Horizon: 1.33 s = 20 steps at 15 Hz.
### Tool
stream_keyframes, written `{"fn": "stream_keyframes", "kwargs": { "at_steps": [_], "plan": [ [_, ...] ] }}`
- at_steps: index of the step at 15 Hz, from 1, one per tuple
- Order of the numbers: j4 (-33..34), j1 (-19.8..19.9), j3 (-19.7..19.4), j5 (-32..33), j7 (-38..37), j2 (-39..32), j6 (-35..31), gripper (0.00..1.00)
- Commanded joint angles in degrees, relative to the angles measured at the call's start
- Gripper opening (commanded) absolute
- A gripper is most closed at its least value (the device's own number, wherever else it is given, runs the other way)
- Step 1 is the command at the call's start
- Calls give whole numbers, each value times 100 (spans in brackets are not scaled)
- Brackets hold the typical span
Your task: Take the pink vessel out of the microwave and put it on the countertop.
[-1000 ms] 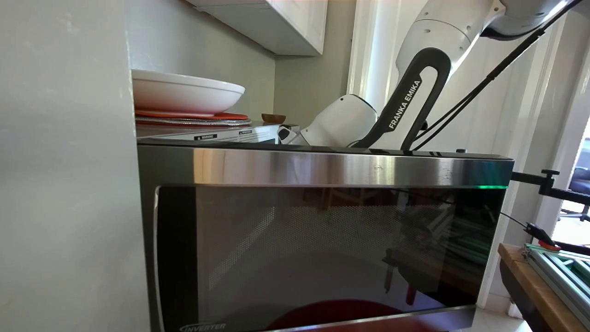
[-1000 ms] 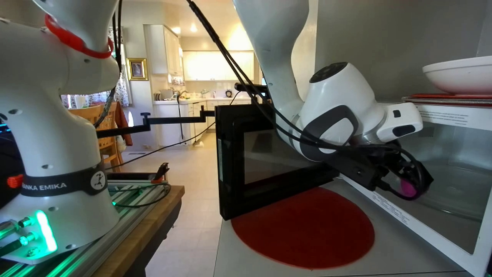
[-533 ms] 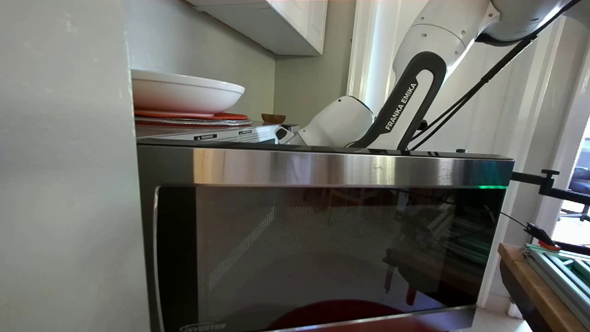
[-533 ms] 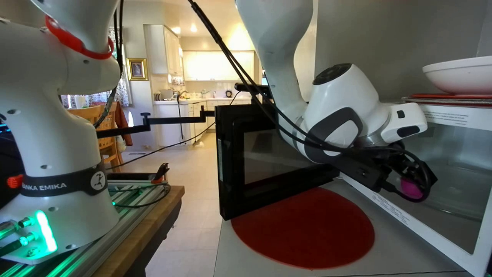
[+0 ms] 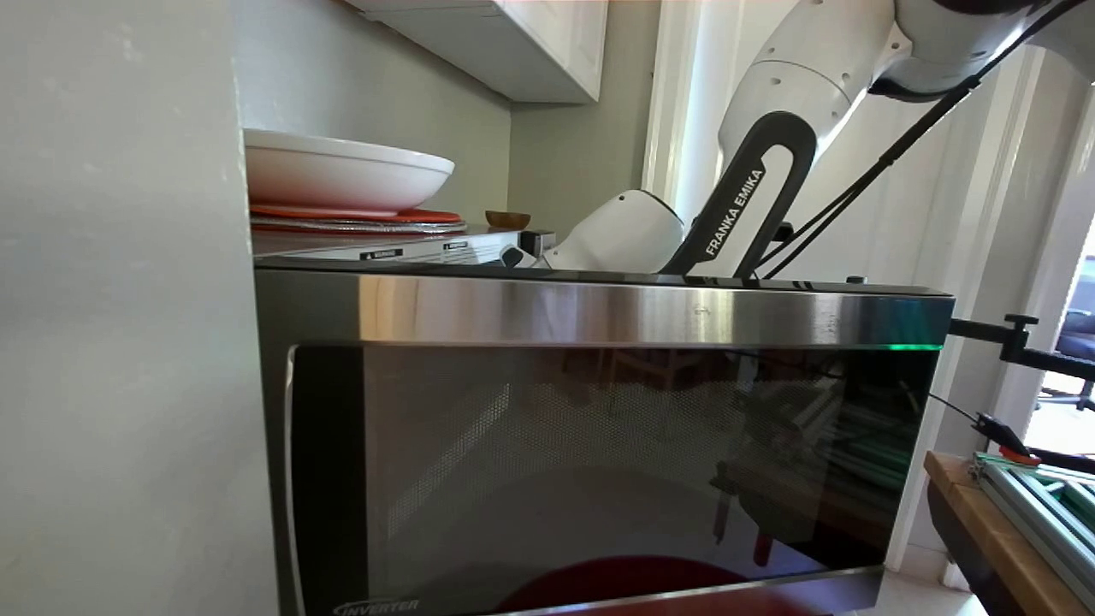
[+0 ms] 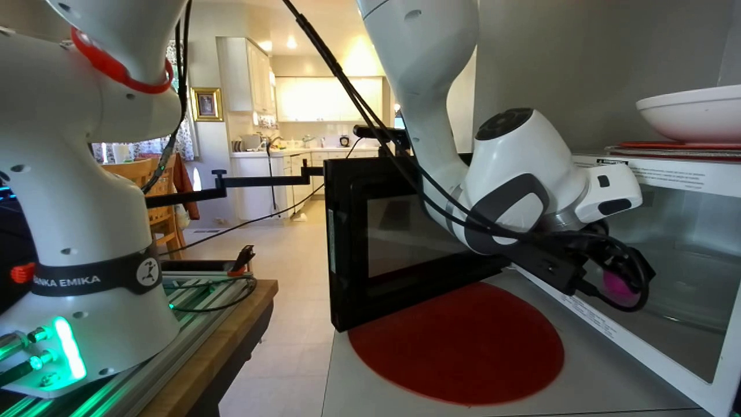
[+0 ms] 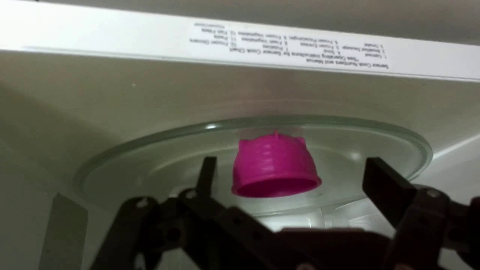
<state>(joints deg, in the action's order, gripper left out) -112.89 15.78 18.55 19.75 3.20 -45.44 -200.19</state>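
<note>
The pink vessel (image 7: 275, 165) stands on the round glass turntable inside the open microwave (image 6: 579, 310). The wrist picture is upside down, so its wide mouth faces up. My gripper (image 7: 291, 160) is open and empty, with one finger on each side of the vessel and gaps on both sides, wider on the right. In an exterior view the gripper (image 6: 634, 272) is at the microwave's opening, and the vessel (image 6: 616, 285) shows only partly behind it and a cable loop. In another exterior view the microwave's dark door (image 5: 582, 453) hides the gripper and vessel.
The open microwave door (image 6: 347, 243) stands beside the arm. A red round mat (image 6: 463, 347) lies on the grey countertop (image 6: 376, 394) before the microwave. A white bowl (image 6: 694, 116) sits on top of the microwave. The white front frame (image 7: 112, 33) borders the opening.
The arm has lowered and moved slightly further toward the microwave's opening. The vessel, door and mat have not visibly moved.
</note>
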Motion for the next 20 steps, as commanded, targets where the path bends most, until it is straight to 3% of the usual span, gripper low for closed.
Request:
{"fn": "stream_keyframes", "kwargs": {
  "at_steps": [1,15,17,18,20],
  "plan": [
    [244,124,116,200,105,-316,-436,100],
    [610,99,209,192,106,-699,-499,99],
    [629,104,221,189,99,-722,-480,74],
    [640,102,223,184,95,-731,-471,70],
    [656,104,230,189,97,-747,-469,52]
  ]
}}
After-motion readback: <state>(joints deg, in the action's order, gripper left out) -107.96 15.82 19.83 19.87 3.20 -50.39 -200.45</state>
